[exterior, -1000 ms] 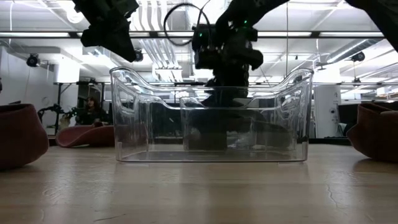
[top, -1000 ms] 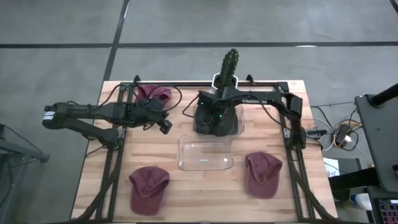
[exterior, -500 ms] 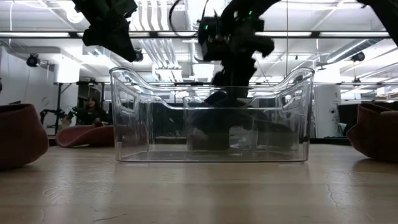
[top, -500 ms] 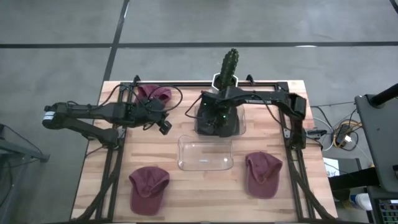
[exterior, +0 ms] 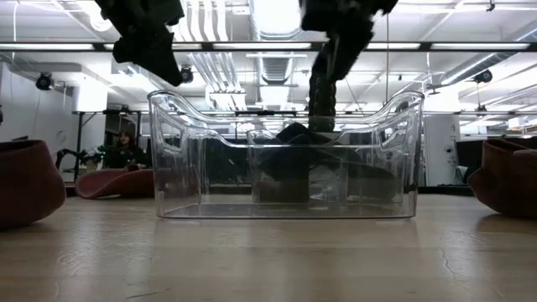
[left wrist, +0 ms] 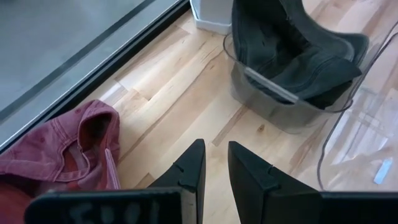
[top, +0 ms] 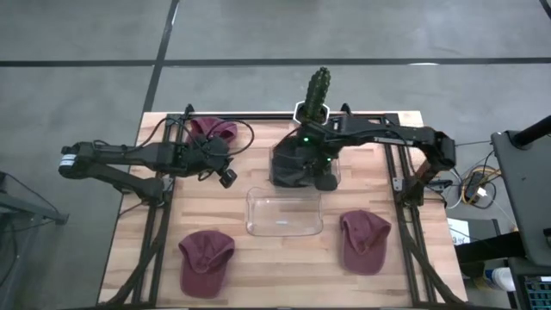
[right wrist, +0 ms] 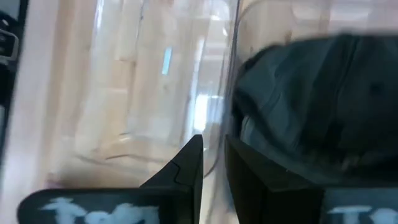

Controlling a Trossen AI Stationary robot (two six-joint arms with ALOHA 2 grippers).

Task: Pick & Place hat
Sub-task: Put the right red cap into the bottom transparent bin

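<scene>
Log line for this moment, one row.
dark hat: in far bin | right gripper: above it, slightly open, empty | left gripper: waits by rear red hat | near bin: empty

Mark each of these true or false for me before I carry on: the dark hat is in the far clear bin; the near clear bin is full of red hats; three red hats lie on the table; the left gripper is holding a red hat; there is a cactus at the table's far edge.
1. The dark hat sits in the far clear bin. True.
2. The near clear bin is full of red hats. False: no hat is in it.
3. Three red hats lie on the table: far left, near left, near right. True.
4. The left gripper holds a red hat. False: its narrow gap is bare, above wood beside the far left hat.
5. A cactus stands at the far edge. True.
</scene>
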